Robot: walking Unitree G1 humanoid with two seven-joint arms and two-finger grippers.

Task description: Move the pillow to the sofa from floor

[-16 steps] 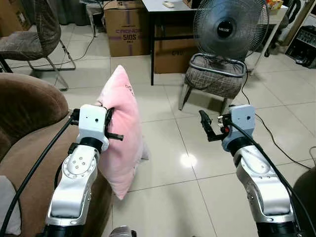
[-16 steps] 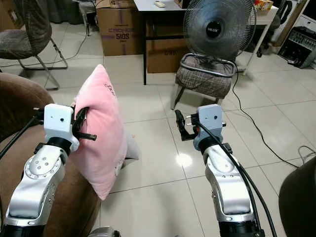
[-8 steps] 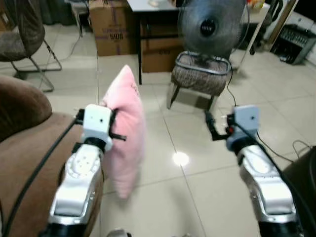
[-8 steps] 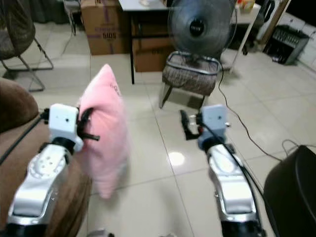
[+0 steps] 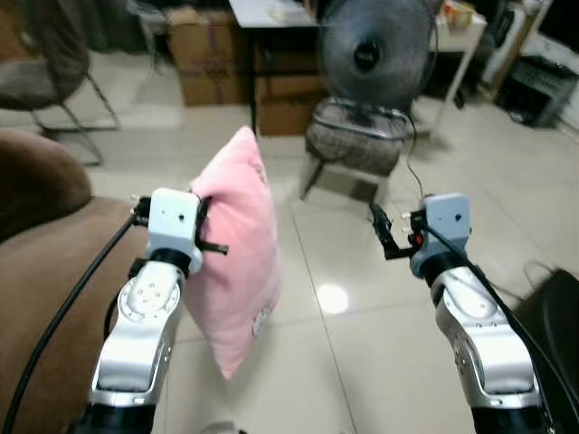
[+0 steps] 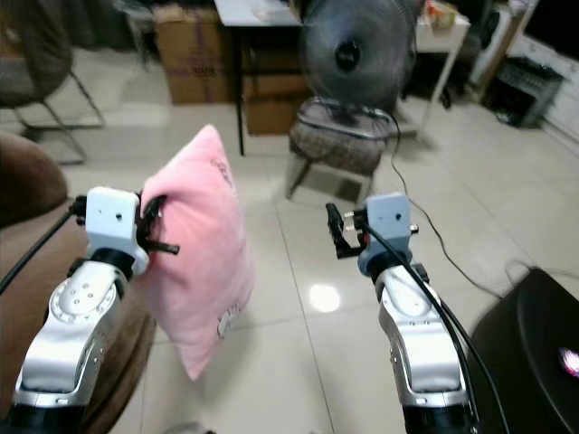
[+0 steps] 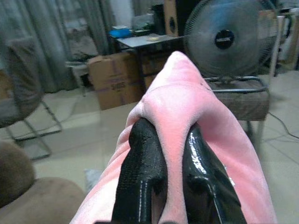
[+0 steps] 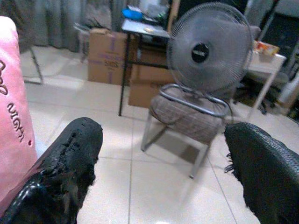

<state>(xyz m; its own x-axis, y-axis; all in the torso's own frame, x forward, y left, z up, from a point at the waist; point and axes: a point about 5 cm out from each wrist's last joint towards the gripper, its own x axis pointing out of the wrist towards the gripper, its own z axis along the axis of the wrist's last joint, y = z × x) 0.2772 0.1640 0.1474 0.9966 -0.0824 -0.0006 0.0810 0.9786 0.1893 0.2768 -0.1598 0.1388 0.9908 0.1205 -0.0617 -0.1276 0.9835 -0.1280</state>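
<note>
Since a second ago, pillow (image 5: 237, 258) swung outward from sofa (image 5: 41, 262). One pillow, pinched in my left gripper (image 7: 166, 175); right gripper (image 8: 163, 177) spread wide, empty.

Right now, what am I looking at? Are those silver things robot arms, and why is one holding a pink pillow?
Yes, those are a walking robot's two arms. The two big pictures come from cameras in its head, looking down, so you see its arms the way you see your own. The other two come from small cameras on its wrists, looking along the black fingers. The left gripper has its jaws pinched shut on the pink pillow, which hangs in the air above the tiled floor. The right gripper holds nothing, and its jaws stand wide apart. The brown sofa is on the robot's left; the pillow belongs there. Ahead are a fan on a chair, a table and cardboard boxes.
</note>
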